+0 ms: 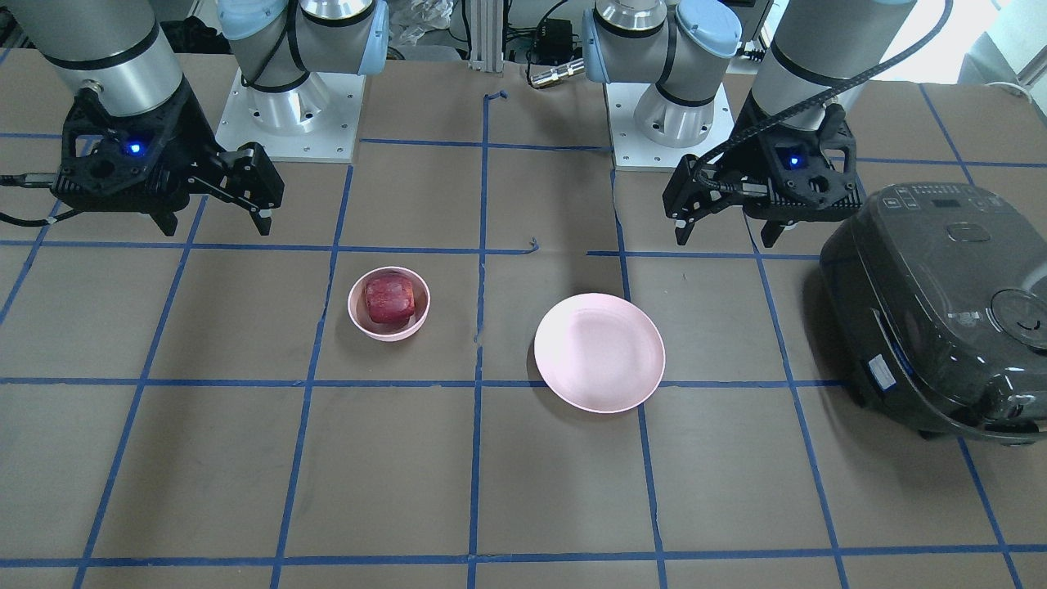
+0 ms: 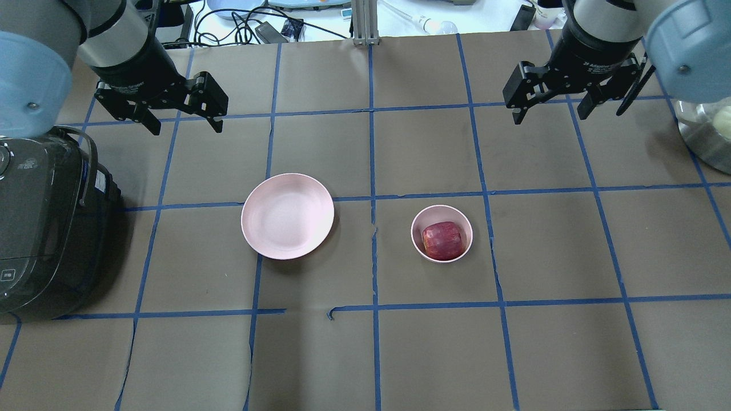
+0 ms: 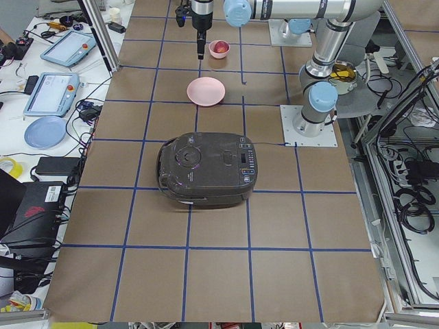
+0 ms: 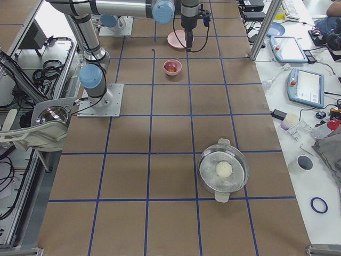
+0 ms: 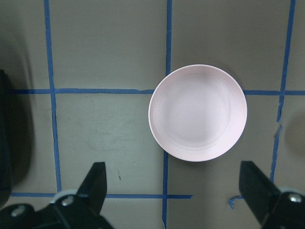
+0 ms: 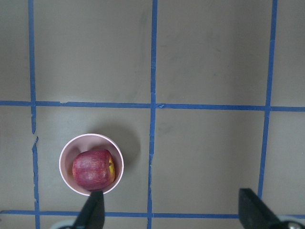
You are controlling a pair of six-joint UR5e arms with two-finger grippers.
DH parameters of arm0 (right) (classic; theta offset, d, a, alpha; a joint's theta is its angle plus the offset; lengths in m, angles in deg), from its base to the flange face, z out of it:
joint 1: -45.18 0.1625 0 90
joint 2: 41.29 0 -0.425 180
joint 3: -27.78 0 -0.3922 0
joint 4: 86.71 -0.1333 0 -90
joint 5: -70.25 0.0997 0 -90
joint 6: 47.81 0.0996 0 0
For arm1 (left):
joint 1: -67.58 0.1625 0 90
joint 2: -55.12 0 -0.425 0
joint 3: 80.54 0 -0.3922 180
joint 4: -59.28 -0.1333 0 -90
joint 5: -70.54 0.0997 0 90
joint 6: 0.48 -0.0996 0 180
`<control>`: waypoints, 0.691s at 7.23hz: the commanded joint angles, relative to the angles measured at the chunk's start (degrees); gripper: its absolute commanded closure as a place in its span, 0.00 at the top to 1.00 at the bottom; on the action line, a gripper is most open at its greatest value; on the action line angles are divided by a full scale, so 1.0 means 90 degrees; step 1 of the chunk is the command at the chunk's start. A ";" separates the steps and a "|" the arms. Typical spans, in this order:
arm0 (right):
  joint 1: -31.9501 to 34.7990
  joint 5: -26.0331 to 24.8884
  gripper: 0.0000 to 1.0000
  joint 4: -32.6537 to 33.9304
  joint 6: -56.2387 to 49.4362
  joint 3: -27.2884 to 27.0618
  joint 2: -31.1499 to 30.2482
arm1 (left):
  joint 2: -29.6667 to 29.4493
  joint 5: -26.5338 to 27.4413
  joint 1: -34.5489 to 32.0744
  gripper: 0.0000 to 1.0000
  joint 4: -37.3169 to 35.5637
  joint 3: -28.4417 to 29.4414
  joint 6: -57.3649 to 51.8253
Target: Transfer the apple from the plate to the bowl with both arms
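Observation:
The dark red apple [image 2: 442, 240] lies inside the small deep pink bowl [image 2: 420, 221], right of the table's middle; it also shows in the front view [image 1: 388, 298] and the right wrist view [image 6: 93, 171]. The wide shallow pink plate [image 2: 287, 216] is empty, left of middle, and shows in the left wrist view [image 5: 198, 112]. My left gripper [image 2: 184, 123] is open and empty, raised high beyond the plate. My right gripper [image 2: 551, 111] is open and empty, raised high beyond and to the right of the bowl.
A dark rice cooker [image 2: 43, 222] stands at the table's left edge, near the left arm. A steel pot [image 2: 705, 134] with a pale round thing in it stands at the right edge. Blue tape lines grid the brown table cover.

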 commanded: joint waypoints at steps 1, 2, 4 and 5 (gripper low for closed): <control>0.0059 0.0003 1.00 -0.0008 0.0000 0.0000 -0.0098 | -0.0019 0.0074 0.0001 1.00 -0.0008 0.0043 -0.0228; 0.0059 0.0003 1.00 -0.0017 0.0000 0.0000 -0.0107 | 0.0000 0.0083 0.0011 1.00 0.0030 0.0043 -0.0228; 0.0050 0.0023 1.00 -0.0164 -0.0010 0.0049 -0.0108 | 0.0000 0.0083 0.0011 1.00 0.0040 0.0053 -0.0228; 0.0050 0.0032 1.00 -0.0164 -0.0010 0.0020 -0.0098 | -0.0019 0.0054 0.0011 1.00 0.0040 0.0043 -0.0219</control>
